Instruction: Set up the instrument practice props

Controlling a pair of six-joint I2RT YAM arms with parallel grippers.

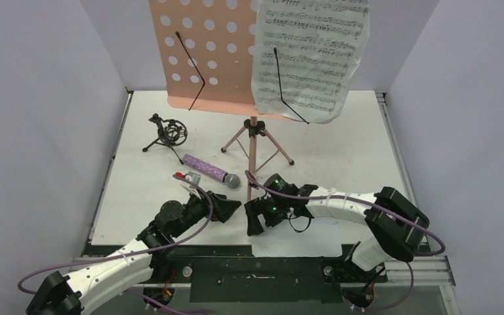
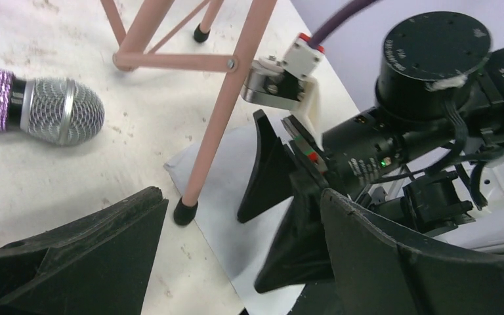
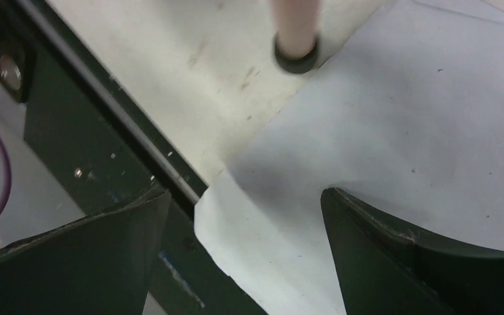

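The purple glitter microphone has a rough, sparkling handle, and its grey head is shiny metal mesh. The pink perforated tripod music stand looks like smooth, matt painted metal. The plain white paper sheet at the near edge is matt. The white bench is dull and scuffed.

A scuffed white table sits between grey walls.
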